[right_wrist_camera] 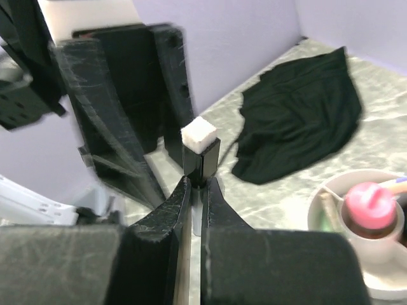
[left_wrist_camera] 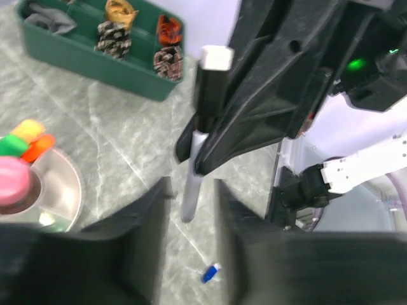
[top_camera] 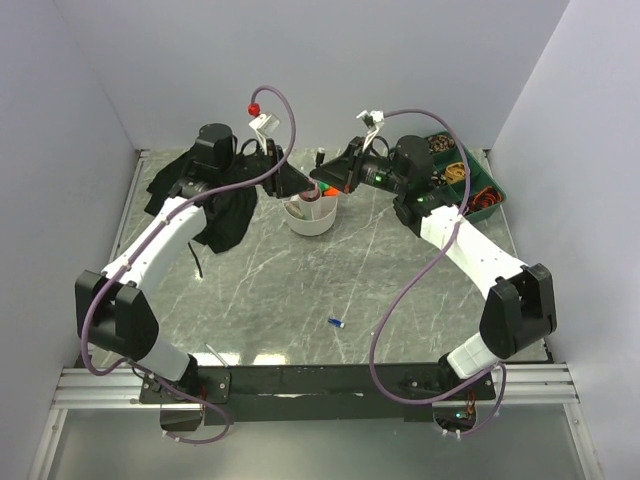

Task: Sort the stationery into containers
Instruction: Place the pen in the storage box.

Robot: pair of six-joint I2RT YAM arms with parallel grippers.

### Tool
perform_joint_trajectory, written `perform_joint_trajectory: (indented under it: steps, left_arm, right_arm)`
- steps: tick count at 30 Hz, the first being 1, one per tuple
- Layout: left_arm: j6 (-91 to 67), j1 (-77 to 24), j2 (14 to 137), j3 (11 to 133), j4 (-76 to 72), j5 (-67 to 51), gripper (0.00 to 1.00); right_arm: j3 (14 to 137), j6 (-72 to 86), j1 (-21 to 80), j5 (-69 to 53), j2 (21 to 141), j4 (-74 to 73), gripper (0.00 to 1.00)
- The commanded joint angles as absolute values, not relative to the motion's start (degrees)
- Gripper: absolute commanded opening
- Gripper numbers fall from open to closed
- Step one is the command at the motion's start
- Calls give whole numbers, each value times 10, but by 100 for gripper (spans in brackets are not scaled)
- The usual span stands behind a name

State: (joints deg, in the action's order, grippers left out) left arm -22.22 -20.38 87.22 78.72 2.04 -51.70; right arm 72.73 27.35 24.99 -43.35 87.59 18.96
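above a grey marbled table (top_camera: 300,290), the right gripper (right_wrist_camera: 194,190) pinches a white-capped pen (right_wrist_camera: 201,149) beside the white bowl (top_camera: 312,222); the left gripper (left_wrist_camera: 191,248) stands spread around its grey end. a shallow pinch could let it pivot and drop outside.

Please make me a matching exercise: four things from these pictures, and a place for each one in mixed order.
1 pen
2 blue piece
3 pink-capped bottle
4 black bag

A inside the white bowl
B alone on the bare table
C spread at the table's far left
D held in the right gripper

Pairs: 1-D, 2-B, 3-A, 4-C
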Motion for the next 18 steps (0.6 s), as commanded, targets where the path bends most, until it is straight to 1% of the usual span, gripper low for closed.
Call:
perform_joint_trajectory:
  steps: [1, 3, 6, 10, 18]
  left_arm:
    - [-157, -174, 860, 817, 88, -476, 53]
    - [-127, -146, 846, 814, 121, -462, 59]
    - [-108, -107, 826, 796, 141, -444, 62]
    - [-93, -78, 806, 774, 157, -411, 64]
    - [-98, -52, 793, 744, 157, -420, 64]
  right_arm:
    - [690, 187, 255, -409, 860, 211, 0]
    - [667, 150, 255, -376, 859, 231, 0]
    - [619, 120, 259, -325, 867, 285, 0]
    - [585, 77, 273, -250, 889, 330, 0]
    - [573, 5, 294, -131, 953, 399, 0]
